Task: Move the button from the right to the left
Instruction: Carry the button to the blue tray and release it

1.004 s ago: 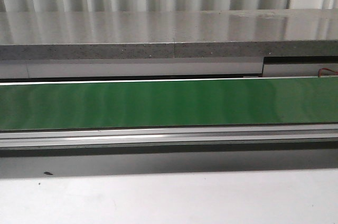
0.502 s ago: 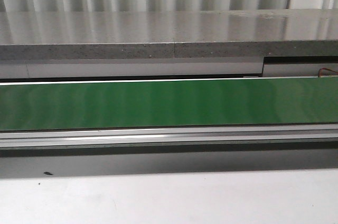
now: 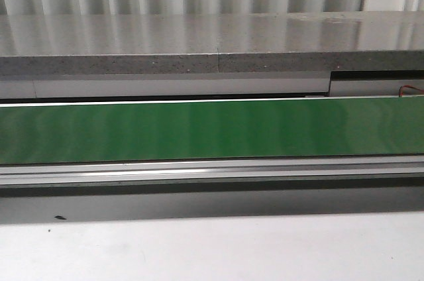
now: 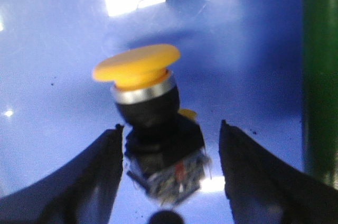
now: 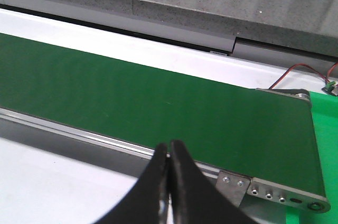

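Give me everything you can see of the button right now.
The button shows only in the left wrist view. It has a round yellow mushroom cap, a silvery ring under it, a black collar and a boxy black-and-clear block at the base, blurred. It stands tilted on a glossy blue surface, between the open fingers of the left gripper. One finger looks to be at or very near the block; the other stands clear. The front and right wrist views do not show it.

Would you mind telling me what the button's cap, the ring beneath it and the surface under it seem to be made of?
The button's cap looks like matte yellow plastic. The ring looks like bright metal, judging by its silvery sheen. The blue surface is glossy, mirroring the lights; probably plastic.
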Controlling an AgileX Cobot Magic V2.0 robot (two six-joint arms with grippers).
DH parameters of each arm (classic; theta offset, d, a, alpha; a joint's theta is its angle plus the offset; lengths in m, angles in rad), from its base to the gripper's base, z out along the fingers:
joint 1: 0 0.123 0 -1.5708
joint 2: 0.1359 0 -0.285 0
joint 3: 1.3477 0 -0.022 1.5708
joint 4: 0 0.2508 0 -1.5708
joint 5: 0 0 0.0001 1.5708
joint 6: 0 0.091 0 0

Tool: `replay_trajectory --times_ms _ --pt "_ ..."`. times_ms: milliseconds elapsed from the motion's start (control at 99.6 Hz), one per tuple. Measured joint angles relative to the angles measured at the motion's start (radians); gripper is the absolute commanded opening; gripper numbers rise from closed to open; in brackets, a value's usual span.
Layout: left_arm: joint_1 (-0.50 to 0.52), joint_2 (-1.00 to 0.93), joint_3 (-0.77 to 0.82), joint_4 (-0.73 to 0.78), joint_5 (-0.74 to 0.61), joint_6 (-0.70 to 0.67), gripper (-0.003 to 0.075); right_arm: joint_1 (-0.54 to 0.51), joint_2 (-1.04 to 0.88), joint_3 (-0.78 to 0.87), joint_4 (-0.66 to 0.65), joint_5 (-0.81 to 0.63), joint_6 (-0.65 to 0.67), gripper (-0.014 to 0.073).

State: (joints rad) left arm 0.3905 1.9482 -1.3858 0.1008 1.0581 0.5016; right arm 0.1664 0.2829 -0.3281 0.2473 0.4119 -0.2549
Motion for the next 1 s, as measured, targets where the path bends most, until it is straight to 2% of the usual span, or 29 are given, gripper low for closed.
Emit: replay_trajectory --times_ms 141,241,432,532,643,823,874,944,1004 --pt "0.000 0.000 -0.026 0.000 0.028 0.000 0.0426 0.000 0.000 0.000 0.000 0.000 0.000 -0.0068" --pt "0.000 -0.003 -0.054 -0.014 0.046 0.000 0.0372 0.000 0.000 0.000 0.000 0.000 0.000 -0.0068" --pt "0.000 -0.088 -0.068 -0.058 0.023 -0.091 0.0160 0.000 0.000 0.000 0.000 0.000 0.000 -0.0068" --pt "-0.010 -0.151 -0.069 -0.063 0.010 -0.165 0.0078 0.000 0.000 0.000 0.000 0.000 0.000 -0.0068" --pt "-0.042 -0.209 -0.069 -0.063 -0.002 -0.248 0.0064 0.000 0.000 0.000 0.000 0.000 0.000 -0.0068" --pt "-0.149 -0.297 -0.055 -0.082 -0.051 -0.300 0.0060 0.000 0.000 0.000 0.000 0.000 0.000 -0.0068" --pt "-0.183 -0.318 -0.044 -0.101 -0.065 -0.308 0.0043 0.000 0.000 0.000 0.000 0.000 0.000 -0.0068" --pt "-0.234 -0.345 -0.032 -0.128 -0.072 -0.315 -0.0021 0.000 0.000 0.000 0.000 0.000 0.000 -0.0068" --pt "-0.278 -0.367 -0.020 -0.150 -0.078 -0.316 -0.0021 0.000 0.000 0.000 0.000 0.000 0.000 -0.0068"
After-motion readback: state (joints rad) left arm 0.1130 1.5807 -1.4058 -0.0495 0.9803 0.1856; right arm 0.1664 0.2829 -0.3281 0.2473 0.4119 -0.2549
